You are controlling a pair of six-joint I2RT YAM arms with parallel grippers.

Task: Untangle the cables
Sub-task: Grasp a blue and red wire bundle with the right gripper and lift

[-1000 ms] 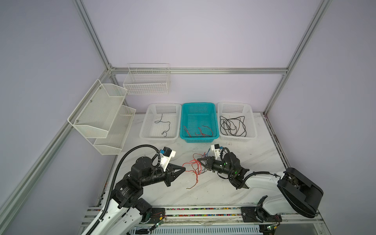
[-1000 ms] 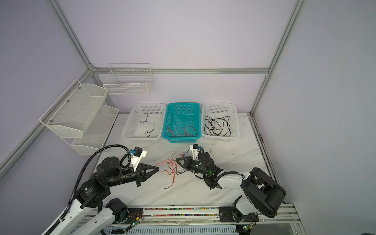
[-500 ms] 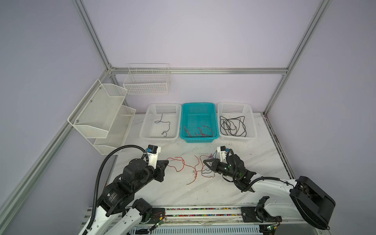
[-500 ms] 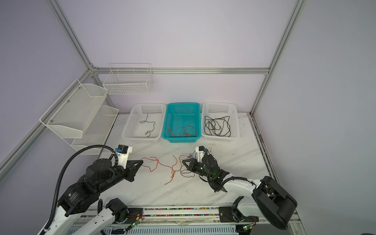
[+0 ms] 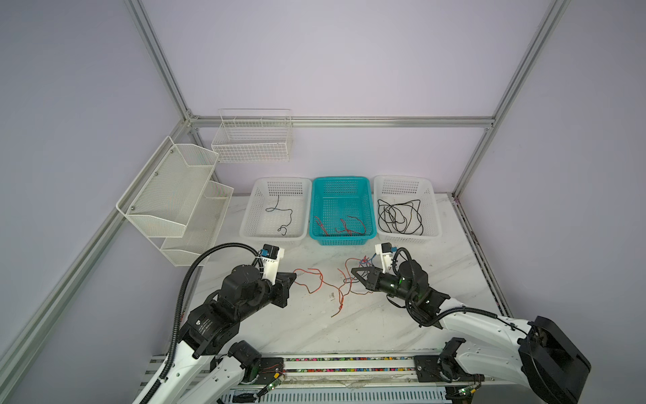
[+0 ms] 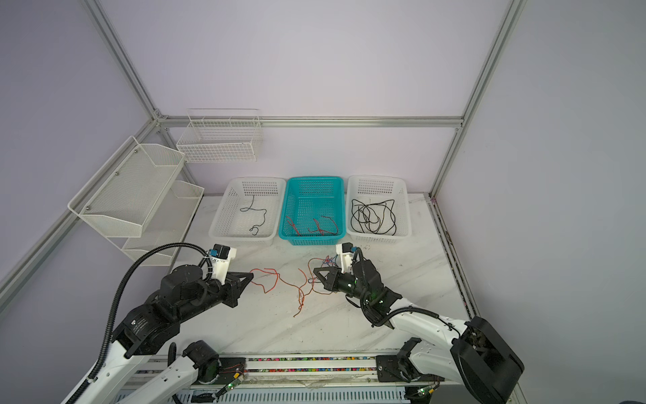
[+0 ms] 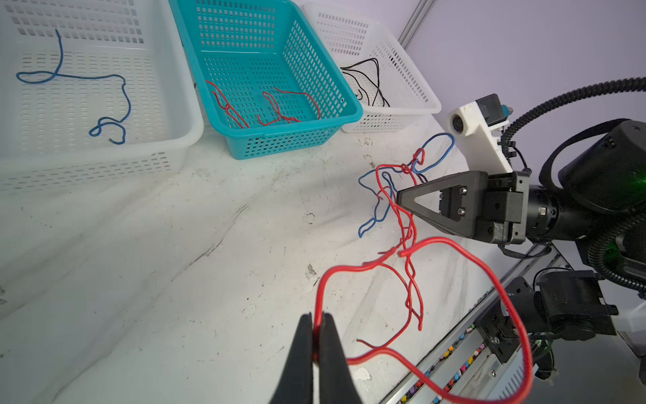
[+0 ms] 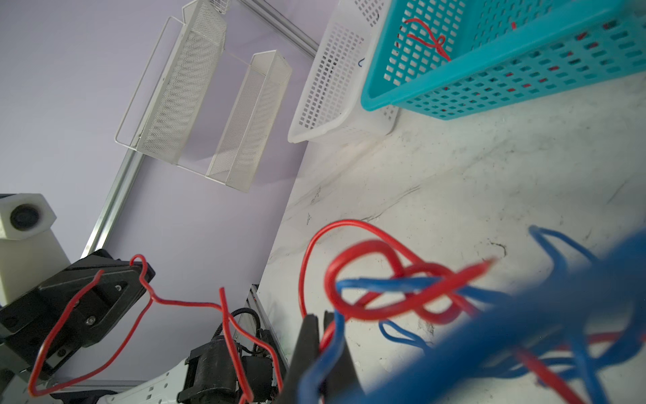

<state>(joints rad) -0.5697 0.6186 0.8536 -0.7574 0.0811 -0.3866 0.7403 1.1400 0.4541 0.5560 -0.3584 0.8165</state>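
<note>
Between the opposed fingertips, the cables hang as a knotted red and blue tangle over the marble tabletop. Left gripper: fingers pinched tight on a red strand. Right gripper: fingers clamped on red and blue strands beside the knot. Beyond both fingertips stand three baskets side by side: left white basket with a blue wire, teal basket with red wires, right white basket with black wires.
</note>
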